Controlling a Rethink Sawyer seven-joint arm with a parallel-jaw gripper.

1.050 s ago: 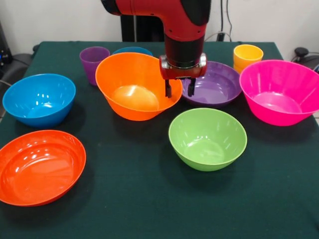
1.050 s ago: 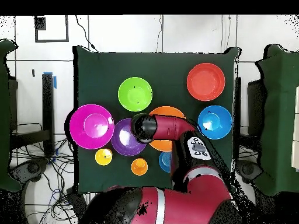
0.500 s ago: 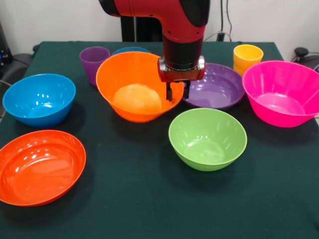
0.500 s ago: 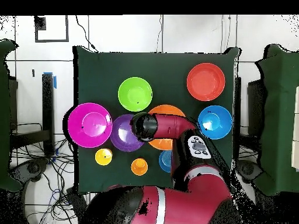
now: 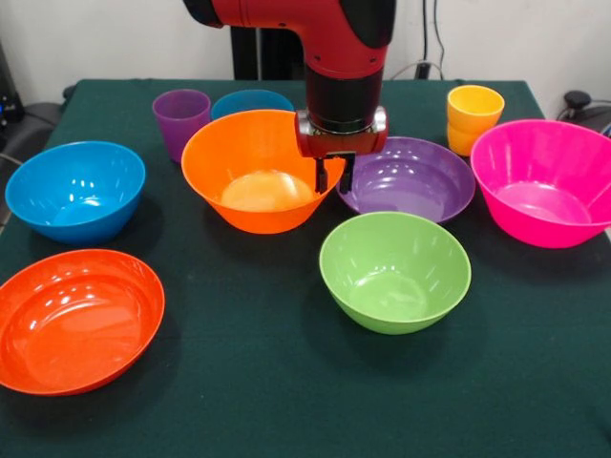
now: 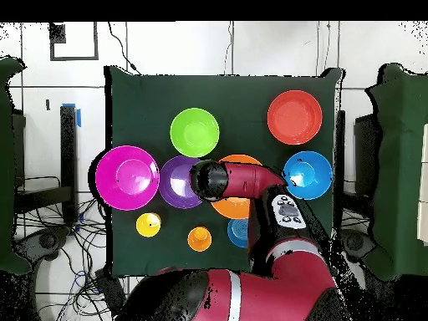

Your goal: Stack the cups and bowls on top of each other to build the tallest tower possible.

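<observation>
My gripper [image 5: 334,175] is shut on the right rim of the large orange bowl [image 5: 250,174], near the table's middle; in the overhead view the arm hides most of this bowl [image 6: 241,160]. Whether the bowl is off the cloth I cannot tell. Right of it lie the purple bowl [image 5: 409,178] and the large pink bowl [image 5: 544,181]. The green bowl [image 5: 394,270] is in front. A blue bowl [image 5: 74,189] and the shallow red-orange bowl [image 5: 76,320] are at the left. Behind stand a purple cup [image 5: 181,119], a small blue bowl [image 5: 250,100] and a yellow cup [image 5: 474,113]. An orange cup [image 6: 199,239] shows from overhead.
All of it rests on a dark green cloth-covered table [image 5: 286,401]. The purple bowl's rim lies close to the pink bowl and to the orange bowl. Cables and dark chairs [image 6: 12,167] surround the table on the white floor.
The fingers, open astride the orange bowl's rim a second ago, have shut on it. Gripper and bowl shifted slightly left in the front view; the purple and green bowls were nudged a little.
</observation>
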